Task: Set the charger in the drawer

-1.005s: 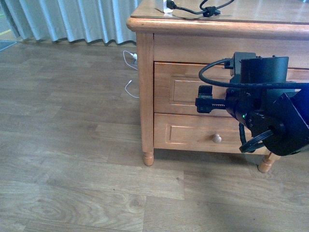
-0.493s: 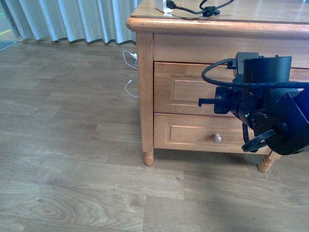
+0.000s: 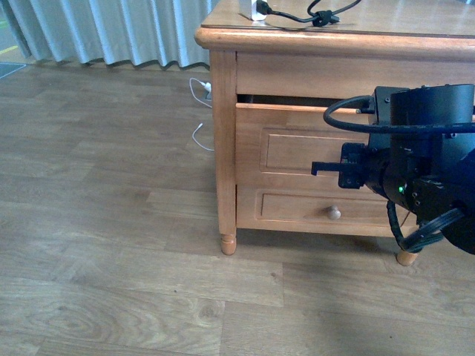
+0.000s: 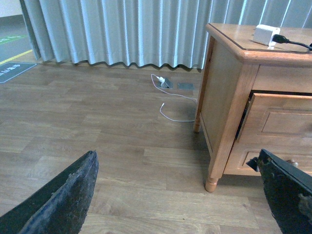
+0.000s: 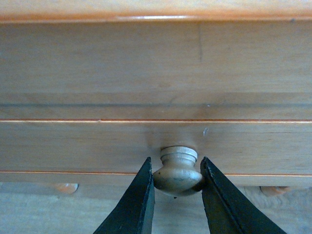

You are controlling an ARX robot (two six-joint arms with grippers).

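Honey-brown wood cabinet (image 3: 223, 133): two framed-panel drawers, one above the other.
Right gripper (image 5: 176, 168): two black fingers (image 5: 139, 204) drawn in narrow on one round pale knob (image 5: 178, 179), pressing both its sides.
Drawer (image 3: 293, 122): uppermost; front stands slightly out, with a dark gap above it.
Left gripper (image 4: 176, 165): jaws spread wide, holding nothing.
Charger (image 4: 266, 35): one white cube on the cabinet top, black cable (image 3: 321, 18) attached.

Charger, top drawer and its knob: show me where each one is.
charger (image 4: 266, 35): left wrist view, middle of the white cube.
drawer (image 3: 289, 152): front view, framed front panel.
knob (image 5: 178, 175): right wrist view, rounded head.
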